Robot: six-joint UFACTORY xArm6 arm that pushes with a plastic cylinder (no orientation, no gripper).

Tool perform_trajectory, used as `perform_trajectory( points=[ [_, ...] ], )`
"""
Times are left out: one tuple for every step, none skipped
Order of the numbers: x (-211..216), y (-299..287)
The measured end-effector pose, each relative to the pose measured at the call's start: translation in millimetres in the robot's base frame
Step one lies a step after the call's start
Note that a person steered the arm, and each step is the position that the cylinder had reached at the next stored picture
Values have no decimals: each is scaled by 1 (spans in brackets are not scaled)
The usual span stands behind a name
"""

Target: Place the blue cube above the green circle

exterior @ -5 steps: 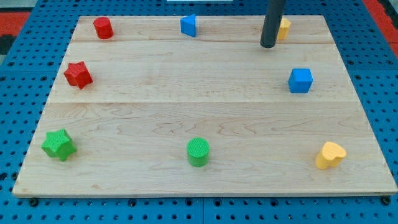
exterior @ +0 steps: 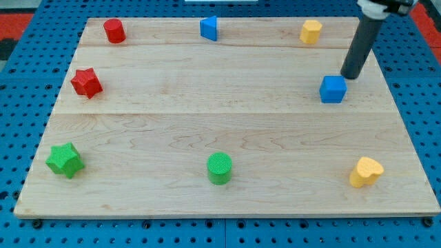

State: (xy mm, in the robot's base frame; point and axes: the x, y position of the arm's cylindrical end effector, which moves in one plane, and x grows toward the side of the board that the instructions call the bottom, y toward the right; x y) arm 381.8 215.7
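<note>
Green circle (exterior: 220, 168) sits near the desk's (exterior: 172, 117) bottom edge, centre. Blue cube (exterior: 333, 89) is well up and right of it: looks light, rigid, should slide easily; push its right face. My tip (exterior: 353, 76) sits just beside its upper-right corner. No gripper here, nothing held.

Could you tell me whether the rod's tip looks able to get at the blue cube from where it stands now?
Probably yes: my tip sits right at the blue cube, on its upper-right side, with nothing between them; contact itself is unclear.
</note>
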Motion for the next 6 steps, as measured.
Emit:
perform_trajectory(
  points=[
    [26, -87],
    [55, -123],
    [44, -82],
    [93, -106],
    [102, -165],
    [91, -158]
  ],
)
